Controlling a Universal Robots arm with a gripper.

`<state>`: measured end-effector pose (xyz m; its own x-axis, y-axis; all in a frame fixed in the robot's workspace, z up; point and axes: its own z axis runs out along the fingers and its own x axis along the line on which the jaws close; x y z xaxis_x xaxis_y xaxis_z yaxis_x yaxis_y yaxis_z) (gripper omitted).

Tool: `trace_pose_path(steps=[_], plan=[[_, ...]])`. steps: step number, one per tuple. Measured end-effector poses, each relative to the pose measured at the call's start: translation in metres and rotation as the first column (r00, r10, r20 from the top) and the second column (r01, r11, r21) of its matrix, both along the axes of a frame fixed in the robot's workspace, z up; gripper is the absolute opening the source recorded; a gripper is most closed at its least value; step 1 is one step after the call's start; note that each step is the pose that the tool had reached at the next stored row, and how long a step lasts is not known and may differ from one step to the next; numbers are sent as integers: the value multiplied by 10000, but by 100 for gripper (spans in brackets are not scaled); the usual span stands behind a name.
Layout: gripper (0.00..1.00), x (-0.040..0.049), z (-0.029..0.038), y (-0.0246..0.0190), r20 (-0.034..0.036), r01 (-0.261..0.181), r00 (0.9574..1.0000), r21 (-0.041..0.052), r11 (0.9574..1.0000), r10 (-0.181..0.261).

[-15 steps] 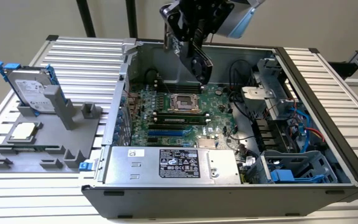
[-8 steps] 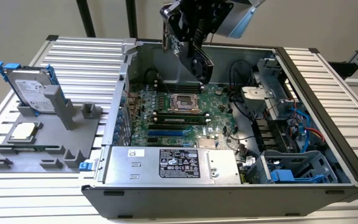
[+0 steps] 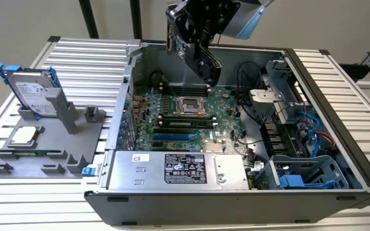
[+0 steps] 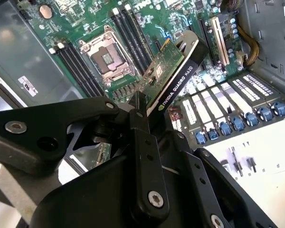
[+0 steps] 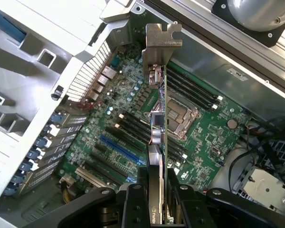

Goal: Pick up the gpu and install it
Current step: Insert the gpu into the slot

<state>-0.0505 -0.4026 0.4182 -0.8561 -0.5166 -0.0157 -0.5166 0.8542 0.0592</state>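
Gpu (image 5: 159, 135): picked up, clenched in end effector (image 5: 156, 202), poised above open computer case (image 3: 223, 209); not yet installed.

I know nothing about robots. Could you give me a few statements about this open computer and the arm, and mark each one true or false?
1. The gripper is shut on the thin green-and-black gpu card. True.
2. The gpu is already plugged into the green motherboard. False: it hangs clear above that board.
3. The silver hard drive in its blue frame stands upright on the grey holder. True.
4. The small square silver processor chip sits in the motherboard's socket. False: it lies on the grey holder, and the socket looks empty.
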Motion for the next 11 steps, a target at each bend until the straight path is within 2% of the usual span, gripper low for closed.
trace_pose_path(steps=[11], plan=[[0,0,0,0,0,-540,9985,0,9985,540]])
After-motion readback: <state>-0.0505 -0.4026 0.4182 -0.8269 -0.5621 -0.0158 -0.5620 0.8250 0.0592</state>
